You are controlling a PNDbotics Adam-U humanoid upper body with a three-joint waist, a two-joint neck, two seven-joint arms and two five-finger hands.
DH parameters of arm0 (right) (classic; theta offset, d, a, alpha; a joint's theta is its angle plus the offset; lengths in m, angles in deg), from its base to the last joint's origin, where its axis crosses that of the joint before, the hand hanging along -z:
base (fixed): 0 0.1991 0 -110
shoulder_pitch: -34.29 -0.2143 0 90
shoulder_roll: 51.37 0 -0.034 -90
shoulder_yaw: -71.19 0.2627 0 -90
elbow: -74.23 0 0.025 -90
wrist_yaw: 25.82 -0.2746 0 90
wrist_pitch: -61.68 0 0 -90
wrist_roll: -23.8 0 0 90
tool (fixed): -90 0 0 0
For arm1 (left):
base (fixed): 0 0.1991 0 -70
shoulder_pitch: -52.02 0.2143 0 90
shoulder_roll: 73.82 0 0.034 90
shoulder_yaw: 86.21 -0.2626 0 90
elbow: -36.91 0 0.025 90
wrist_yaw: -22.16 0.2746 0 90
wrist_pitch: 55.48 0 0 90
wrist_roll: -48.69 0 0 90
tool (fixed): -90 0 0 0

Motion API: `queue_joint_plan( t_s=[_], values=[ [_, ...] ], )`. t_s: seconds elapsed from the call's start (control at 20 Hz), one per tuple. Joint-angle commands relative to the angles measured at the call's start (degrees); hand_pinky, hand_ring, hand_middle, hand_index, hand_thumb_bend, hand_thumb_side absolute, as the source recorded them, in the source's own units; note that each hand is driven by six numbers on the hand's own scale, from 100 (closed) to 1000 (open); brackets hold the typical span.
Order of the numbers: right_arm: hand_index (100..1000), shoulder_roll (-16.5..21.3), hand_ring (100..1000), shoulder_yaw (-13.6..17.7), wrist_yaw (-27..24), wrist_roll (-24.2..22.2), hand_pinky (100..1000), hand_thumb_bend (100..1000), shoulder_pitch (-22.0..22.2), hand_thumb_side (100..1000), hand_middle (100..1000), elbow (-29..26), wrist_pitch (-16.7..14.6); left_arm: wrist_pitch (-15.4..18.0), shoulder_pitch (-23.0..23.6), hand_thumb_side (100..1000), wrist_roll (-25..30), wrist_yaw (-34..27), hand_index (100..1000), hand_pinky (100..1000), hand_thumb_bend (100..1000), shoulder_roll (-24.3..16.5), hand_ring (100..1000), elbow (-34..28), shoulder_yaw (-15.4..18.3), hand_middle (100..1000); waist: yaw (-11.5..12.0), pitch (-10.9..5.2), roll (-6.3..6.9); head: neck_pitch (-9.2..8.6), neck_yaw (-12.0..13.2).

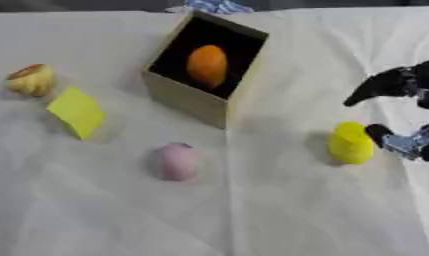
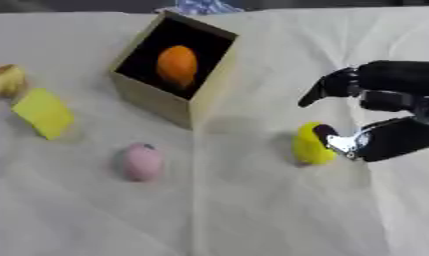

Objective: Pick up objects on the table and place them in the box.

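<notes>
Looking through the left eye, I take the box as my landmark: it stands upright with its dark opening facing up, and an orange already sits inside, so I count one item done. Left of the box, well apart, a yellow-brown fruit rests on the table, with a yellow block just below it. In front of the box lies a pink egg shape. Right of the box and nearer me is a yellow lump, and my right hand comes in at the frame's edge beside it, mostly cut off. Switching to the right eye, I see that hand better: upper fingers spread above the lump, the thumb held above it, not touching. The fingers are not closed round it, so I judge the hand released, with the grasp only being set up. My left hand shows in neither view. By my count four things remain outside the box: the lump, which looks like the current target, then the egg shape, the block and the fruit.
</notes>
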Motion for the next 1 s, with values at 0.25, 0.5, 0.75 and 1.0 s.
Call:
queue_joint_plan(
  t_s=[0.25, 0.5, 0.75, 1.0],
  values=[
    [920, -0.9, 890, -0.5, 4.1, -0.8, 913, 100, -0.9, 557, 843, 5.2, -1.4, 0.2, -0.4, 577, 0.0, -0.5, 802, 767, 384, -1.4, 669, -0.7, 0.4, 665, 0.4, -0.34, 0.25, -0.90, -0.2],
    [918, -1.5, 891, -0.1, 4.5, -0.6, 914, 110, -0.1, 545, 843, 8.1, -1.9, 0.2, -0.6, 578, 0.0, -0.6, 802, 767, 383, -1.3, 669, -0.6, 0.4, 665, 0.4, -0.01, 0.33, -1.15, -0.2],
    [920, -1.5, 898, 0.6, 4.2, -0.9, 918, 104, 1.1, 607, 849, 9.6, -2.8, 0.2, -0.6, 578, -0.1, -0.7, 801, 767, 381, -1.3, 669, -0.6, 0.4, 665, 0.5, 0.19, 0.38, -1.20, -0.1],
    [932, -1.7, 912, 0.6, 3.6, -3.3, 924, 136, 1.8, 667, 860, 9.9, -4.8, 0.3, -0.8, 578, -0.1, -0.8, 802, 767, 381, -1.2, 670, -0.6, 0.4, 665, 0.6, 0.30, 0.44, -1.26, -0.1]
  ],
)
